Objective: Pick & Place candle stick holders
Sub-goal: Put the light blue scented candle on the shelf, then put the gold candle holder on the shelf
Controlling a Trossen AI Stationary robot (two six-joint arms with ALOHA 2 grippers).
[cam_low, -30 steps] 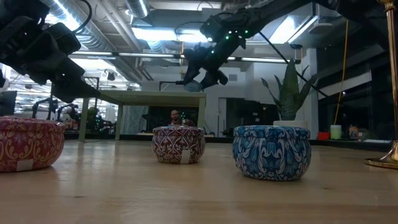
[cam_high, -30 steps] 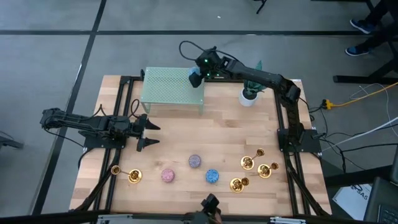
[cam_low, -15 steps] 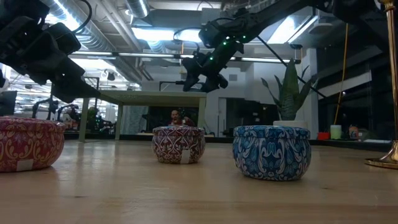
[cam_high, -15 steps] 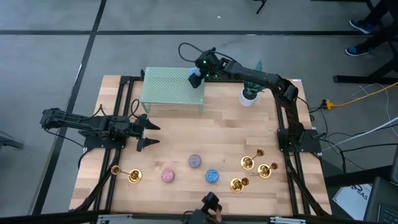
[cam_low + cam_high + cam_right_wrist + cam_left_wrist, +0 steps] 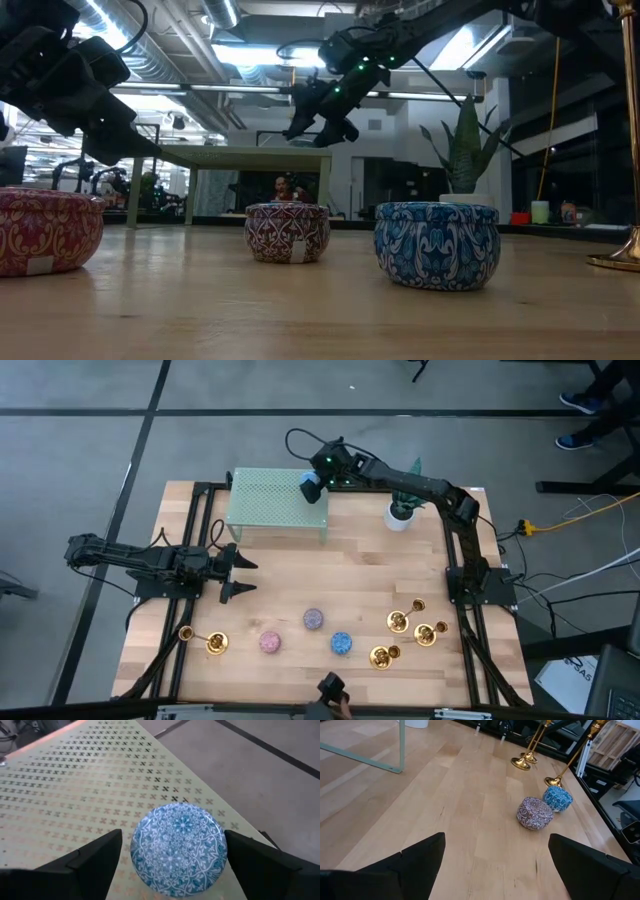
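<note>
The low view cuts off all but one candle stick holder's (image 5: 628,262) base; the high view shows three candle stick holders (image 5: 408,629) front right and one (image 5: 208,643) front left, all standing upright; right gripper (image 5: 311,485), jaws spread around a blue lid (image 5: 178,849), above the green perforated shelf (image 5: 270,506); left gripper (image 5: 238,576) spread, empty.

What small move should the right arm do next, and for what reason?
Probably lift the right gripper straight up, clear of the green shelf. Its fingers stand open on either side of the blue candle without touching it, so nothing is held. Three candle stick holders wait on the table near that arm's base. The left gripper waits open.
</note>
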